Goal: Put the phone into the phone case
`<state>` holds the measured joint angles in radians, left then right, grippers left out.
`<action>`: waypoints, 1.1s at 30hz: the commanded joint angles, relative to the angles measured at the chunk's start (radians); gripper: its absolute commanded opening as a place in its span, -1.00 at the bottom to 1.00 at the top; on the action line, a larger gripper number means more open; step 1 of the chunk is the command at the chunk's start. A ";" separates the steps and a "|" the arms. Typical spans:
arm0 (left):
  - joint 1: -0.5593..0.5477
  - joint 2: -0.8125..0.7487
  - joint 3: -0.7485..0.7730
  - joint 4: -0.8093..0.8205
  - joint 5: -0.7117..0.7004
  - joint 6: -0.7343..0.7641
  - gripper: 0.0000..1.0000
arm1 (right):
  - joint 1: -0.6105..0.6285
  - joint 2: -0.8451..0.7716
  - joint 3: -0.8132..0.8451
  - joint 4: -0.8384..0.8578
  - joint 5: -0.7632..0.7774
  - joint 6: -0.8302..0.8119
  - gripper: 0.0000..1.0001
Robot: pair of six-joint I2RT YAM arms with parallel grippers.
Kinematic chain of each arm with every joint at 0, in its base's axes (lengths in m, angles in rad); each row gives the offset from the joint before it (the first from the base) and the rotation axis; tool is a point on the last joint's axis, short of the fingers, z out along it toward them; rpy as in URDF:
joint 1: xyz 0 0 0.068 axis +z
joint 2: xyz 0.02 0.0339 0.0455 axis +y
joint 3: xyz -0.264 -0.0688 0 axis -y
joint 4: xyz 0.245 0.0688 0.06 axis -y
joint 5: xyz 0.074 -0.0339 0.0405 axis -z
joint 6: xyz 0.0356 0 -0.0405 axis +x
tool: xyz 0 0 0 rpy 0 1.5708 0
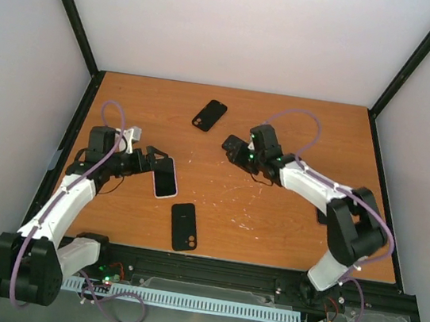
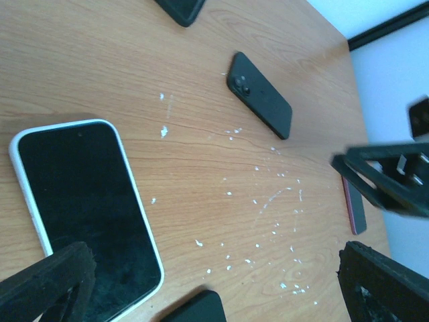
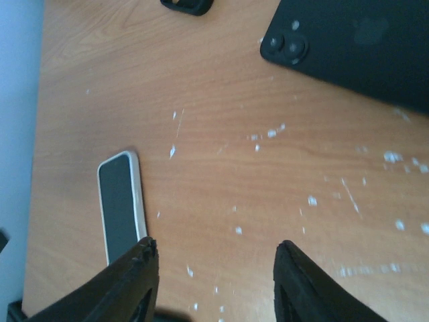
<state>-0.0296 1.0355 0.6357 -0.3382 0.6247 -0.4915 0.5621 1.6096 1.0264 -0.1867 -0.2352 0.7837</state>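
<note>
**Phone.** The phone (image 1: 166,178), white-rimmed, lies flat and screen up on the table (image 1: 285,235). It sits left of centre in the top view and at lower left in the left wrist view. It is not in any case.

**Left gripper** (image 1: 153,160). The jaws are wide apart with nothing between them. One finger (image 2: 47,288) overlaps the phone's near corner in its wrist view; whether it touches cannot be told.

**Right gripper** (image 1: 231,149). It sits just right of centre in the top view. The jaws are apart and hold nothing, and bare wood shows between the fingers (image 3: 131,282).

**Candidate cases.** The upper black piece (image 1: 209,115) lies above centre. The lower black piece (image 1: 183,226) lies near the phone's lower end. Whether either is an empty case cannot be confirmed. The right wrist view shows a black back (image 3: 348,40) with twin lenses at upper right, so at least one dark item lies back up.

**Assessment.** Neither item is in hand, so the step is judged to be securing the case and the phone for mating.

**Recommendations.**
- Confirm which black piece is hollow.
- Turn it open side up if it lies back up.
- Pin the case against the table with one gripper so it cannot skate on the smooth wood.
- Take the phone by its long edges, not across the glass.
- Seat one end in the case first, lenses matched to the cut-out.
- Then press the far end down.

**Risk.** A flat phone gives the fingers little edge to catch, so expect slipping.
</note>
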 commanded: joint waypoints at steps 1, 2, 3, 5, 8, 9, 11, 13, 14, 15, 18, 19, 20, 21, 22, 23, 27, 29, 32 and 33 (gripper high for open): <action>0.003 -0.036 0.053 -0.061 0.061 0.060 0.99 | 0.012 0.151 0.131 0.088 0.119 0.049 -0.18; 0.003 -0.045 0.053 -0.062 0.068 0.063 0.99 | 0.013 0.193 0.165 0.098 0.130 0.061 -0.19; 0.003 -0.051 0.053 -0.061 0.072 0.071 0.99 | 0.014 0.241 0.204 0.107 0.137 0.071 -0.19; 0.003 -0.061 0.048 -0.058 0.066 0.084 0.99 | 0.016 0.328 0.288 0.100 0.156 0.086 -0.20; 0.003 -0.067 0.039 -0.047 0.067 0.091 0.99 | 0.024 0.444 0.428 0.057 0.214 0.086 -0.23; 0.004 -0.067 0.039 -0.045 0.072 0.095 0.99 | 0.026 0.482 0.476 0.043 0.229 0.080 -0.24; 0.004 -0.067 0.046 -0.050 0.071 0.101 0.99 | 0.025 0.555 0.573 0.003 0.247 0.064 -0.24; 0.004 -0.073 0.046 -0.055 0.065 0.101 0.99 | 0.025 0.620 0.658 -0.040 0.264 0.050 -0.24; 0.004 -0.079 0.043 -0.052 0.073 0.103 0.99 | 0.025 0.654 0.698 -0.050 0.273 0.047 -0.24; 0.003 -0.083 0.043 -0.045 0.086 0.105 0.99 | 0.025 0.674 0.718 -0.054 0.282 0.049 -0.25; 0.003 -0.098 0.038 -0.039 0.092 0.107 0.99 | 0.027 0.734 0.768 -0.061 0.273 0.065 -0.25; 0.004 -0.103 0.039 -0.038 0.088 0.107 0.99 | 0.029 0.754 0.781 -0.055 0.268 0.076 -0.26; 0.004 -0.105 0.039 -0.038 0.087 0.106 0.99 | 0.030 0.775 0.793 -0.050 0.258 0.085 -0.26; 0.004 -0.107 0.039 -0.036 0.087 0.105 0.99 | 0.031 0.795 0.815 -0.051 0.251 0.090 -0.26; 0.004 -0.108 0.038 -0.035 0.089 0.106 0.99 | 0.033 0.815 0.837 -0.055 0.248 0.091 -0.26; 0.003 -0.109 0.039 -0.036 0.091 0.107 0.99 | 0.034 0.833 0.860 -0.057 0.248 0.092 -0.26; 0.004 -0.116 0.043 -0.044 0.097 0.111 0.99 | 0.040 0.895 0.940 -0.068 0.246 0.099 -0.26; 0.003 -0.127 0.042 -0.044 0.091 0.109 0.99 | 0.045 0.927 0.988 -0.093 0.253 0.101 -0.26; 0.004 -0.142 0.042 -0.045 0.086 0.109 0.99 | 0.052 0.966 1.048 -0.152 0.269 0.095 -0.27; 0.004 -0.147 0.042 -0.046 0.085 0.109 0.99 | 0.054 0.975 1.058 -0.165 0.271 0.091 -0.27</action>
<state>-0.0296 0.9195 0.6468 -0.3828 0.7040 -0.4076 0.5987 2.5256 2.0274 -0.2527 0.0059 0.8688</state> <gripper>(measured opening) 0.995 0.368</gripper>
